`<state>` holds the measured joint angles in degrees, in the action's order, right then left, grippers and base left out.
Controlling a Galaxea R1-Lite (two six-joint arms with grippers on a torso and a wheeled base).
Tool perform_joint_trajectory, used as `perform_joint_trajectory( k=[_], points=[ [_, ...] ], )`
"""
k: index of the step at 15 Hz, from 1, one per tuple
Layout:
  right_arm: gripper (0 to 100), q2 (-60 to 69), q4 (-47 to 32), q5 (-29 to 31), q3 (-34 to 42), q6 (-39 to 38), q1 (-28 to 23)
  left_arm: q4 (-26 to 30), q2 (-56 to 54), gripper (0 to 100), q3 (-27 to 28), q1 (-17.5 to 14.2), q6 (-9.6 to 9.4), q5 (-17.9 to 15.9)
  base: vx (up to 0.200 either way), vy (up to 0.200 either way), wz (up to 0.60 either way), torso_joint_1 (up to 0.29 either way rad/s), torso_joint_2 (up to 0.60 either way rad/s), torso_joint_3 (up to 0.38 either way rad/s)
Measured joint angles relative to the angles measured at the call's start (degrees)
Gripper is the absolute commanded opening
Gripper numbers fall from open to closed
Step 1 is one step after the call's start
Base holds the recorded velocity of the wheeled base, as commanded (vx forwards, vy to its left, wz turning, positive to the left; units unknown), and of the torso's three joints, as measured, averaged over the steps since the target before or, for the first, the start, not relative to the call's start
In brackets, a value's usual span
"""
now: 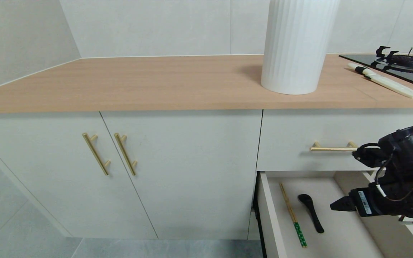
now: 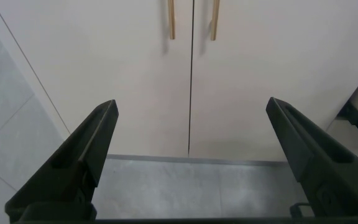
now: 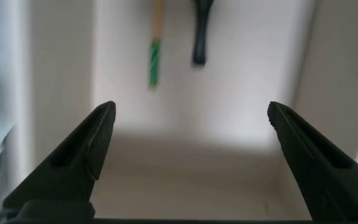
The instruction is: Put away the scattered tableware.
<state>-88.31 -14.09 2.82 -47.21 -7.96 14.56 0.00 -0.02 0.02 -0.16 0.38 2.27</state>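
Chopsticks (image 1: pixel 293 215) and spoon (image 1: pixel 311 212) sit near the drawer's (image 1: pixel 268 215) left edge; right gripper (image 3: pixel 190 111) and left gripper (image 2: pixel 191 104) are both spread apart.

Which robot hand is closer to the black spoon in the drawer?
Right. The right gripper hangs over the open drawer, beside the black spoon; the left gripper faces the cupboard doors, away from the drawer.

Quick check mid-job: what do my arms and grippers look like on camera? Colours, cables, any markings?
The right arm is black, with a rounded cylindrical joint housing, thin black cables looping alongside it, and a white printed label near the wrist. The right gripper and left gripper each have two dark, matte, wedge-shaped fingers tapering toward the tips.
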Motion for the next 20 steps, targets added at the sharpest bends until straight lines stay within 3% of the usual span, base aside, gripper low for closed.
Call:
perform_joint_trajectory(
  k=[2, 6, 15, 20],
  points=[
    [100, 4.1, -5.3, -0.5, -2.4, 0.0, 1.5, 0.0, 0.0, 100, 0.0, 0.0, 0.11, 0.0, -0.2, 0.0, 0.0, 0.007, 0.0, 0.0],
    [100, 7.5, -8.7, -0.6, -2.9, 0.1, 4.0, 0.0, 0.0, 100, 0.0, 0.0, 0.13, 0.0, -0.2, 0.0, 0.0, 0.005, 0.0, 0.001],
    [100, 4.3, -24.3, -0.6, -5.0, -0.1, 11.4, 0.0, 0.0, 100, 0.0, 0.0, 0.13, 0.0, 0.0, 0.0, 0.0, 0.0, 0.0, 0.0],
    [100, -3.5, -26.7, -3.2, -4.9, -0.7, 15.5, 0.0, 0.0, 100, 0.0, 0.0, 0.13, 0.0, 0.0, 0.0, 0.0, 0.0, 0.0, 0.0]
  ],
)
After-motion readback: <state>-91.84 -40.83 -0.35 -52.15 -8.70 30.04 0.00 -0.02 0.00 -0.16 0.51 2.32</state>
